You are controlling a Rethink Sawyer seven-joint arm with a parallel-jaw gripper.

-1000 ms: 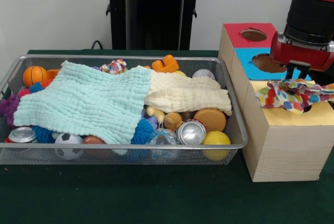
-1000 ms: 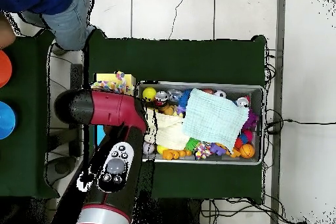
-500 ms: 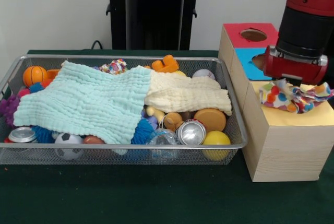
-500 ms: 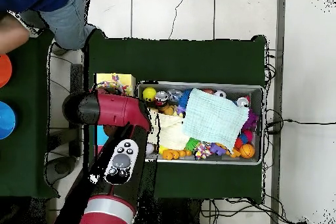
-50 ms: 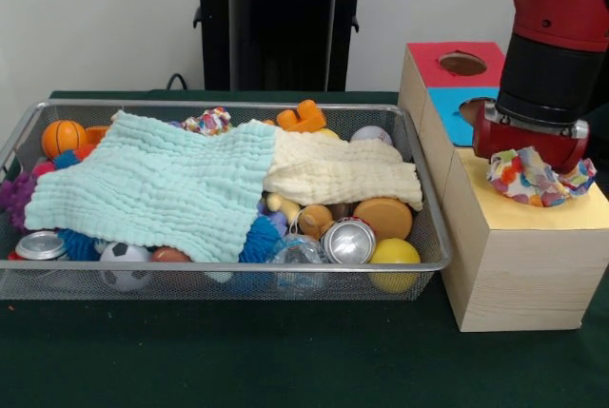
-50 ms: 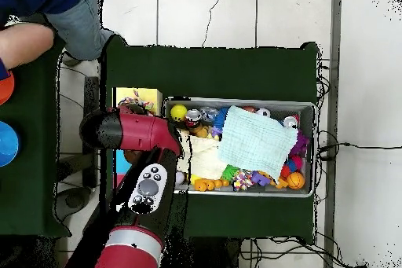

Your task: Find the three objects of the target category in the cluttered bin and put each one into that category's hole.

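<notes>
Arm over the wooden box, with a colourful cloth bunched on the yellow panel.

The gripper (image 5: 533,153) sits low over the box (image 5: 514,265), directly above the spotted cloth (image 5: 535,176), which lies crumpled on the yellow top (image 5: 533,213) near the box's right edge. Whether the fingers are spread or closed on the cloth cannot be told; the wrist hides them. The red panel (image 5: 455,64) behind stands uncovered. Just left, the wire bin (image 5: 228,280) is crowded to its rim, a mint cloth (image 5: 157,184) and a cream cloth (image 5: 338,170) covering most of it. In the overhead view a person's sleeve (image 6: 55,13) shows at the corner.
</notes>
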